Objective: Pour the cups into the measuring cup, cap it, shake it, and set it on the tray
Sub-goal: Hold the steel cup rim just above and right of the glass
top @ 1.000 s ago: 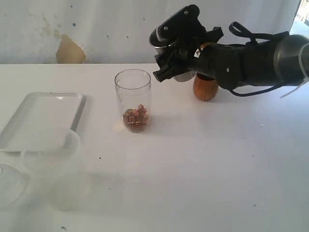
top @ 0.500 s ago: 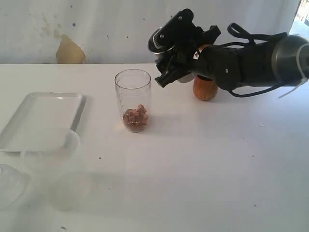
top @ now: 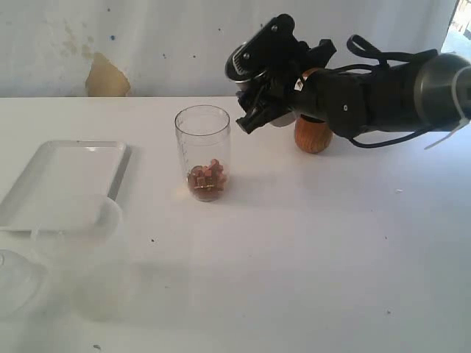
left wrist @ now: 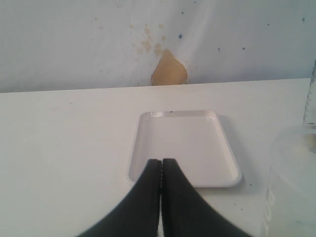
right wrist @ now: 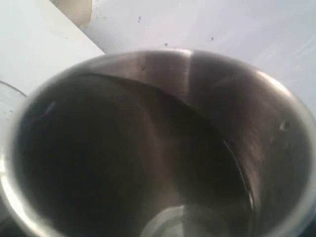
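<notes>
The clear measuring cup (top: 202,140) stands upright at mid-table with brown pieces in its bottom. Just right of its rim my right gripper (top: 263,103) holds the steel tumbler (top: 282,118) tilted, above the table. In the right wrist view the steel tumbler (right wrist: 197,123) fills the frame, its inside dark with liquid showing in it; the fingers are hidden. Behind the arm the brown wooden cup (top: 313,136) stands on the table. The white tray (top: 62,180) lies at the left. My left gripper (left wrist: 161,162) is shut and holds nothing, in front of the tray (left wrist: 182,143).
A wide frosted translucent container (top: 73,243) sits near the front left corner, below the tray; the same frosted container (left wrist: 291,187) shows at the edge of the left wrist view. A wall with a brown patch (top: 107,77) rises behind the table.
My right gripper with the steel tumbler has come down a little and turned slightly. It has held still for the last half second.
</notes>
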{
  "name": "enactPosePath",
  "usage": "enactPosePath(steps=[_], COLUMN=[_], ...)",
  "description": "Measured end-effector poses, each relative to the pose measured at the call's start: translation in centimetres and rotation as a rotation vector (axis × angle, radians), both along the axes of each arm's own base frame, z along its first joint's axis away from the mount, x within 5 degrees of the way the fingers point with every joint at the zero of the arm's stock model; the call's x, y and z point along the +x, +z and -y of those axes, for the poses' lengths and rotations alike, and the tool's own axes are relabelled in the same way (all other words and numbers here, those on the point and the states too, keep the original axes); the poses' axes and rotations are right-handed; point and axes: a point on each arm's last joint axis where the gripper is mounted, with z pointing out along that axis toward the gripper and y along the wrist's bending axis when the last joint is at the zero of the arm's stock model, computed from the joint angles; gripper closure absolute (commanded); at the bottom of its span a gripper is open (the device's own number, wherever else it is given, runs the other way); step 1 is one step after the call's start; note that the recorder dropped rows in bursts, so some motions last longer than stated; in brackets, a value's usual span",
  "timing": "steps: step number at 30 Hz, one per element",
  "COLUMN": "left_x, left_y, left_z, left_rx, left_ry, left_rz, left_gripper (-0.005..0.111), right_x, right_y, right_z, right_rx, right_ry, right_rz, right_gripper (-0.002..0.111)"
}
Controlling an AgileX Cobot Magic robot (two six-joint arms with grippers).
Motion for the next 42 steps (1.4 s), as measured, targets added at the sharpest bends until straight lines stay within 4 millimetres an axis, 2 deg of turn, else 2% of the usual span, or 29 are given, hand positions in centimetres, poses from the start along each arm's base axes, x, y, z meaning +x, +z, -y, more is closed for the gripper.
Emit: enactPosePath(steps=[21, 42], left_x=[0.00, 0.00], left_y=[0.00, 0.00], left_z=[0.00, 0.00], left_rx=[0.000, 0.000], left_ry=[0.000, 0.000], left_rz=[0.000, 0.000], left_gripper=[0.106, 0.106], right_x=[-0.16, -0.05], right_y=[-0.24, 0.19], right_z=[-0.22, -0.34], right_rx=[0.014, -0.034], right_ry=[0.000, 0.032], right_rz=[-0.034, 0.035], right_gripper=[0.108, 0.108])
